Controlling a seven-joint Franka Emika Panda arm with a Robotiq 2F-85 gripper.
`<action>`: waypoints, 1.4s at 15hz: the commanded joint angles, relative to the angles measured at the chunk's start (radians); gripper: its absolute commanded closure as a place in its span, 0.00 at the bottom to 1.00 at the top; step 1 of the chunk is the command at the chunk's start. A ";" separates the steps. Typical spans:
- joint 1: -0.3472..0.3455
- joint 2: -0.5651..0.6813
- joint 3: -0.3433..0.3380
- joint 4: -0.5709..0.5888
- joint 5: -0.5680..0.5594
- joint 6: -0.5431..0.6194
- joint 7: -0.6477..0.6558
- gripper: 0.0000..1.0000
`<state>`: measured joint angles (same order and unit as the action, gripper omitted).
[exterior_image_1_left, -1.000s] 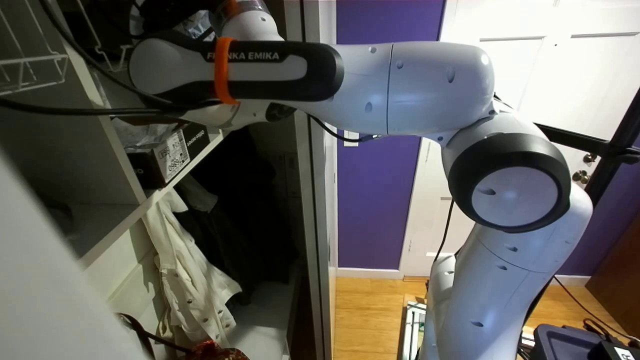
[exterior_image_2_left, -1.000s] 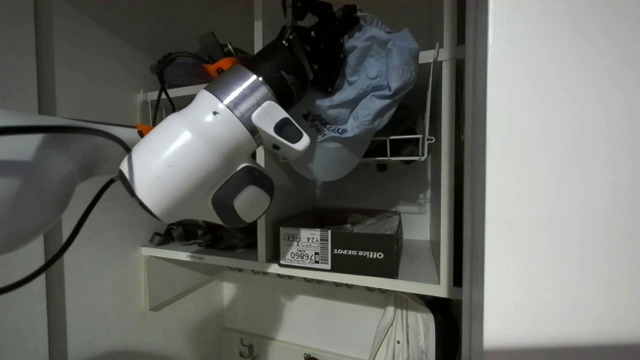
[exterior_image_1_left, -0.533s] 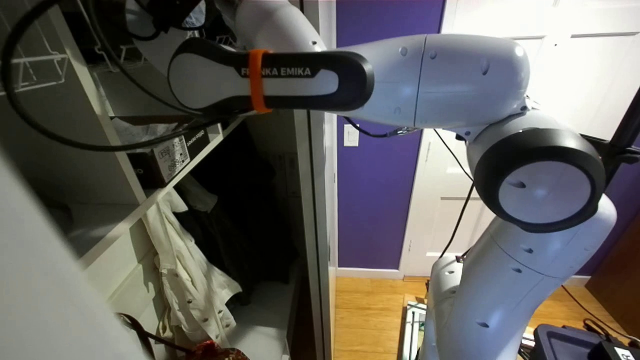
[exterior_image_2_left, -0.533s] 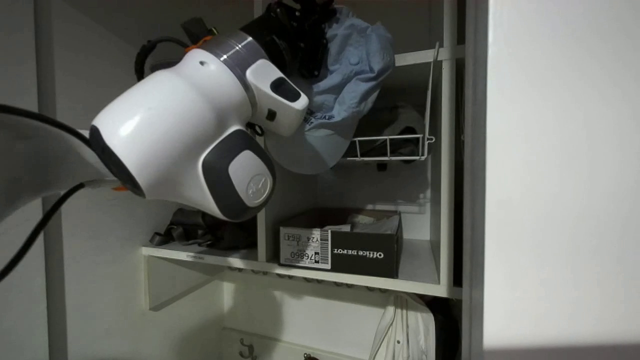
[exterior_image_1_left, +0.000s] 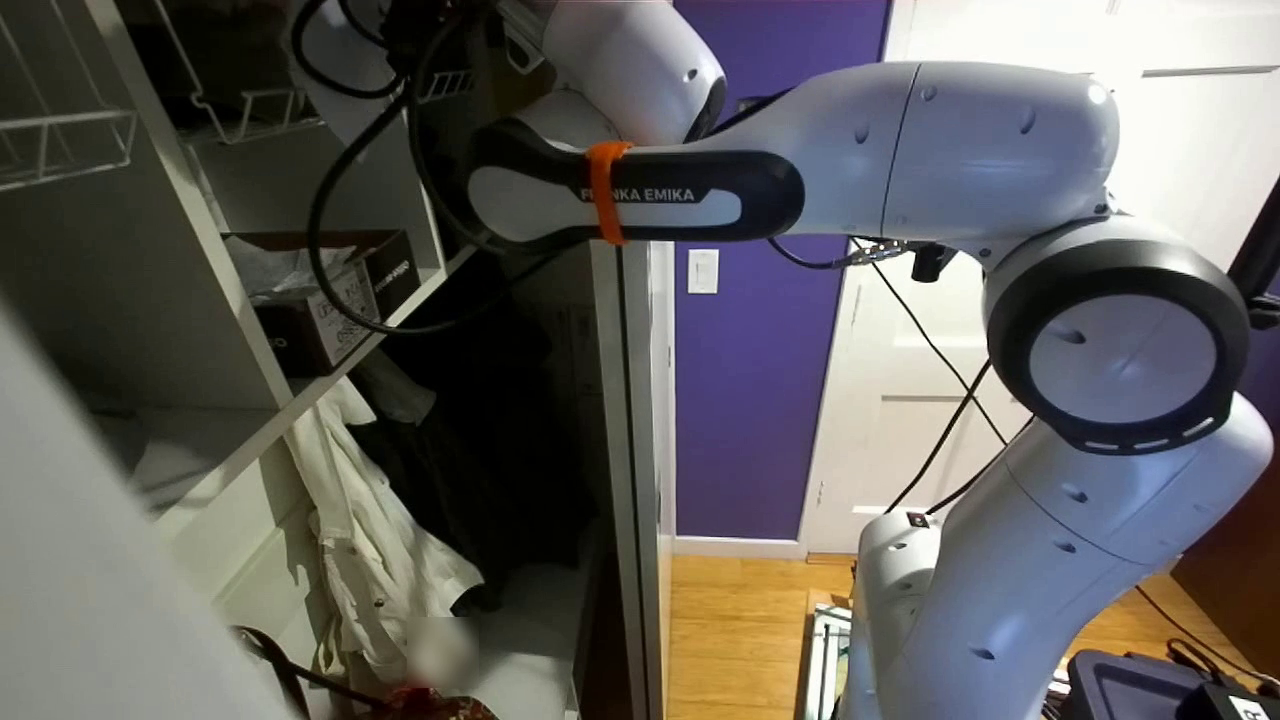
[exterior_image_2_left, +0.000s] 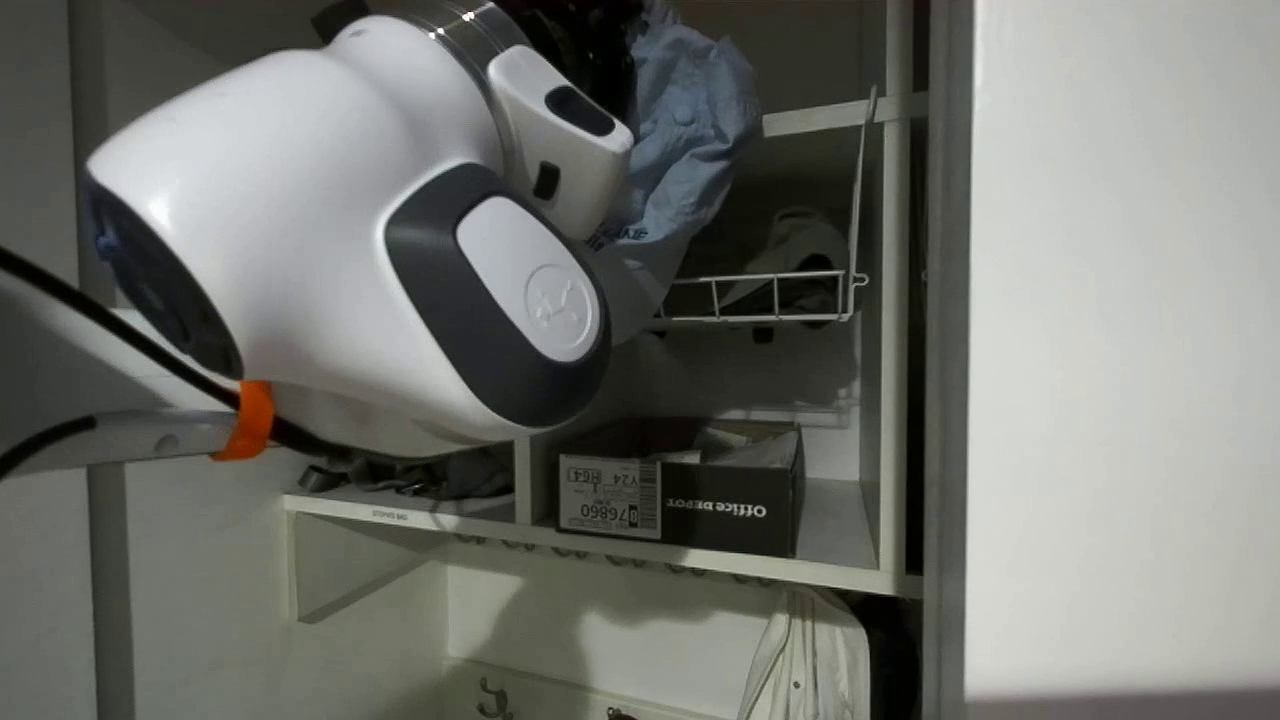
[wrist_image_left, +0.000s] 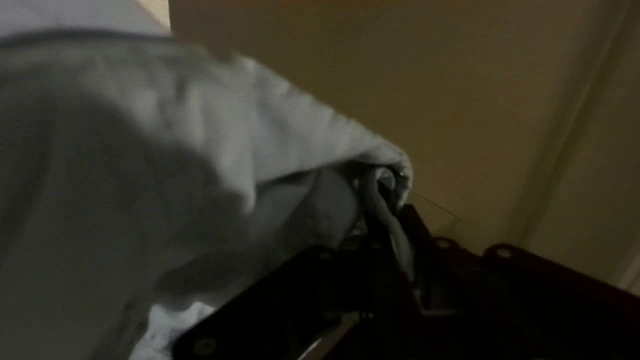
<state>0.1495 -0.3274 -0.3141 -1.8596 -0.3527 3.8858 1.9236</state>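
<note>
1. Carried the cap (exterior_image_2_left: 682, 165) sideways since the earlier frame, baring more of the wire basket (exterior_image_2_left: 776, 297), lower than the jaws.
2. Pinching its cloth edge (wrist_image_left: 390, 222) between them.
3. Holding it beside and below the jaws, lengthwise from crown (exterior_image_2_left: 700, 90) down to brim (exterior_image_2_left: 632, 288).

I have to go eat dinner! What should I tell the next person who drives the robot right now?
Tool: closed, pinching cloth of the blue cap.
Blue cap: up high, partly hidden behind the arm in an exterior view; whether it touches the wire basket, I can't tell.
Box: standing on the shelf below the basket.
Done: the cap is gripped.
Left: the cap isn't set down yet, so most likely putting it down and opening the tool.
</note>
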 joint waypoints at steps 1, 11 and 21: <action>0.043 -0.042 -0.074 -0.008 -0.182 -0.024 0.133 0.97; 0.031 0.009 -0.068 0.025 -0.132 0.038 0.085 0.97; -0.067 0.154 0.047 0.118 0.124 0.370 -0.113 0.97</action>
<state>0.1324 -0.2262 -0.3244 -1.8004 -0.3303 4.1692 1.8801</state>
